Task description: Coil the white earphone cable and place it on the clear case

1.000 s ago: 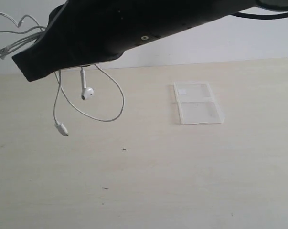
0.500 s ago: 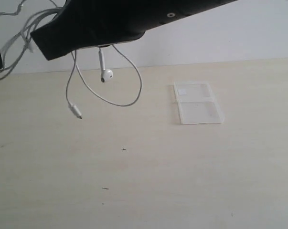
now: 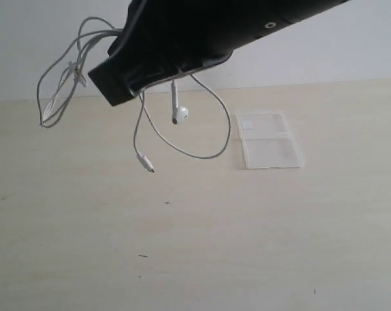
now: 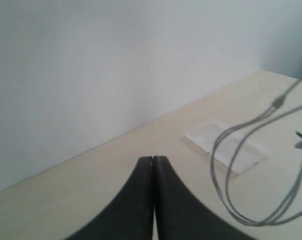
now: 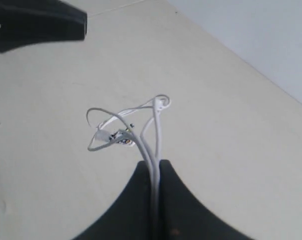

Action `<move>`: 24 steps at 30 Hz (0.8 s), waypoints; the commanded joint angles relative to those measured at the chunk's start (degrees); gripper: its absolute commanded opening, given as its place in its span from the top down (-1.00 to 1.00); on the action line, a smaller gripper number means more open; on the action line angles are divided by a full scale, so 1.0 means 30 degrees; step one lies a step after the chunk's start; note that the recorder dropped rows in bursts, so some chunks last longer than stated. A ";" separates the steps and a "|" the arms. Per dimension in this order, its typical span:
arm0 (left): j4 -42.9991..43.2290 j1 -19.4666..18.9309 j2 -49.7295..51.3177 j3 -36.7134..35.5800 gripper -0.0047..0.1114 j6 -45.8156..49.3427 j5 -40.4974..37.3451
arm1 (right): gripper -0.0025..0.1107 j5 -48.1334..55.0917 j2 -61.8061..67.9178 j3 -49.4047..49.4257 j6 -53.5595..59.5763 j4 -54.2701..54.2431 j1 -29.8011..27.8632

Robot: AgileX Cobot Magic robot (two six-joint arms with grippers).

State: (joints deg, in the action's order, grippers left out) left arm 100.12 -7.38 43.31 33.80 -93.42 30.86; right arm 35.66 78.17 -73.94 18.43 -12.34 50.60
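The white earphone cable [image 3: 211, 154] hangs in the air from my right gripper [image 3: 111, 87], which is shut on a bundle of its strands. One earbud [image 3: 179, 115] and the plug [image 3: 145, 163] dangle below the arm, and loose loops [image 3: 56, 97] stick out past the fingertips. In the right wrist view the strands [image 5: 158, 125] run out between the shut fingers of the right gripper [image 5: 154, 164]. The clear case [image 3: 268, 139] lies open and flat on the table, right of the hanging cable. My left gripper [image 4: 153, 159] is shut with nothing in it; beyond it I see the cable [image 4: 277, 102] and the case [image 4: 201, 136].
The pale wooden table [image 3: 195, 246] meets a white wall at the back. The black right arm [image 3: 247, 26] spans the top of the exterior view. A black part of the other arm [image 5: 40, 22] shows in the right wrist view.
My right gripper has carried the cable to the right, towards the clear case. The earbud, plug and loops swung along with it. The case has not moved.
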 commanded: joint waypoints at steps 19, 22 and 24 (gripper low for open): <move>-0.0059 -0.0008 0.2476 0.0245 0.92 0.0013 0.5637 | 0.96 -0.4200 0.1146 -0.0096 0.7281 -1.4002 0.0023; -0.0059 -0.0008 0.2476 0.0245 0.92 0.0013 0.5637 | 0.96 -0.4922 0.1146 -0.0096 0.8597 -1.6245 0.0023; -0.0059 -0.0008 0.2476 0.0245 0.92 -0.0022 0.5771 | 0.96 -0.5557 0.1314 -0.0096 0.9152 -1.7325 0.0023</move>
State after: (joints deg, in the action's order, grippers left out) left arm 100.24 -7.38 50.62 34.38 -93.42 47.49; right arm 21.73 81.59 -73.94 43.71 -60.90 50.60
